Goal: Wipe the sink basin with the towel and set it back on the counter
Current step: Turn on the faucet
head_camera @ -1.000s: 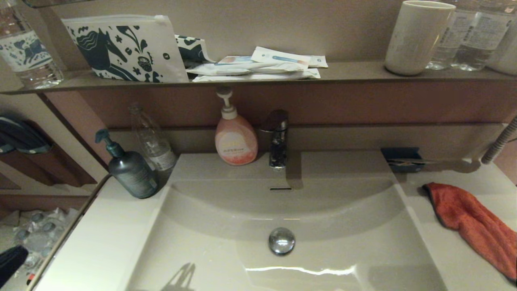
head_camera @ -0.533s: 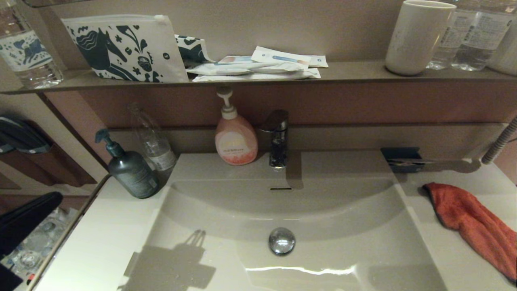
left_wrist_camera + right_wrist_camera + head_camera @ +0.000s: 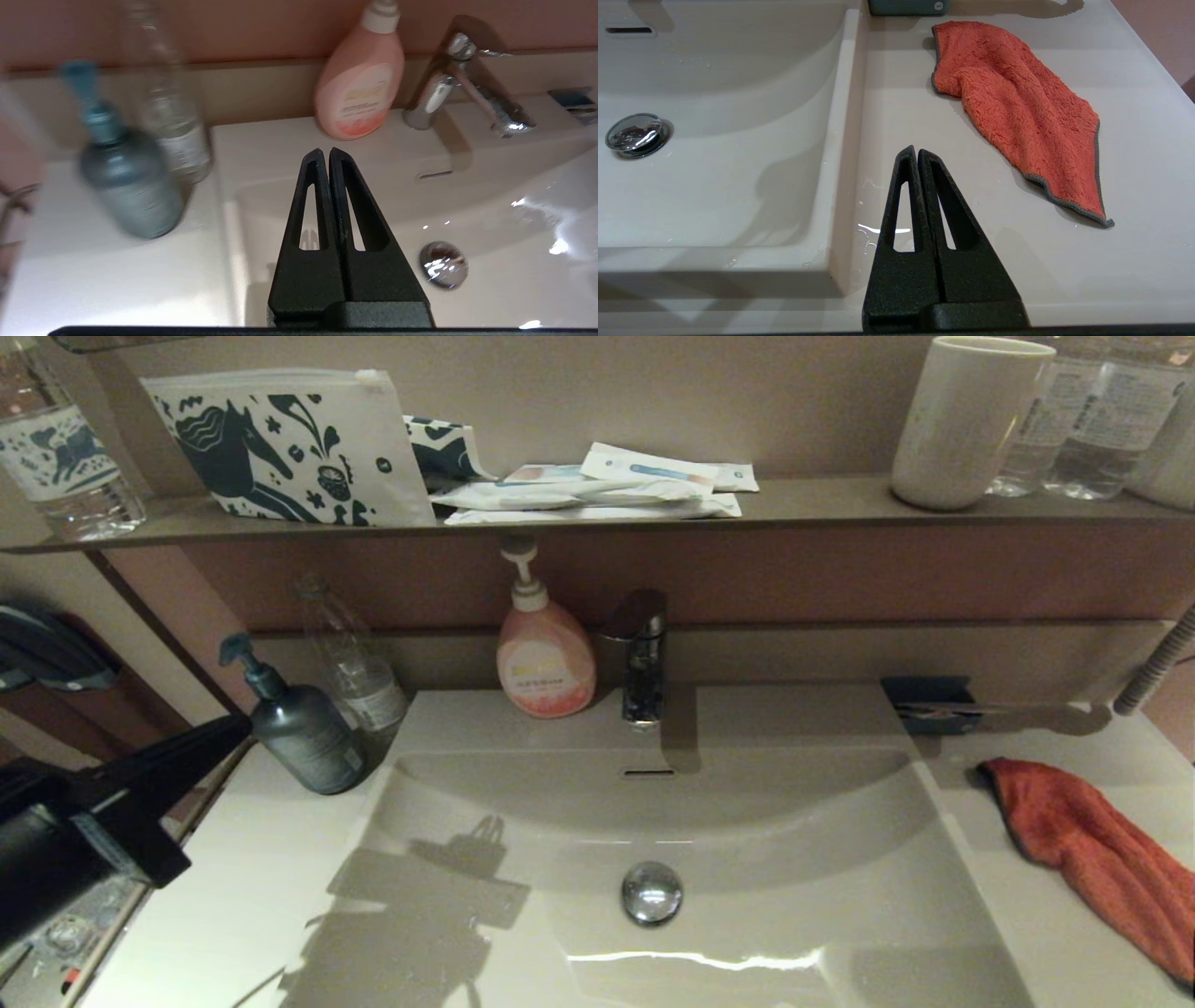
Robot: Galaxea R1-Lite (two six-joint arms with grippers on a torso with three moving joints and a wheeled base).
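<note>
The orange-red towel [image 3: 1102,859] lies crumpled on the counter [image 3: 1055,933] to the right of the sink basin [image 3: 747,840]; nothing touches it. My left gripper [image 3: 241,726] hangs shut and empty over the counter's left end, beside the teal pump bottle. In the left wrist view its tips [image 3: 325,151] point across the basin's left rim toward the back wall. My right gripper [image 3: 916,150] is outside the head view. It is shut and empty above the counter [image 3: 924,116], just right of the basin [image 3: 714,177] and short of the towel [image 3: 1017,107].
A teal pump bottle [image 3: 303,733], a clear bottle [image 3: 355,663], a pink soap bottle [image 3: 544,658] and the faucet [image 3: 639,658] line the back. The chrome drain plug [image 3: 651,892] sits mid-basin. A dark blue dish [image 3: 929,702] stands behind the towel. The brown shelf [image 3: 822,499] overhangs.
My left arm has come up from the lower left corner toward the basin's left rim, and its shadow has spread across the basin. The towel has not moved.
</note>
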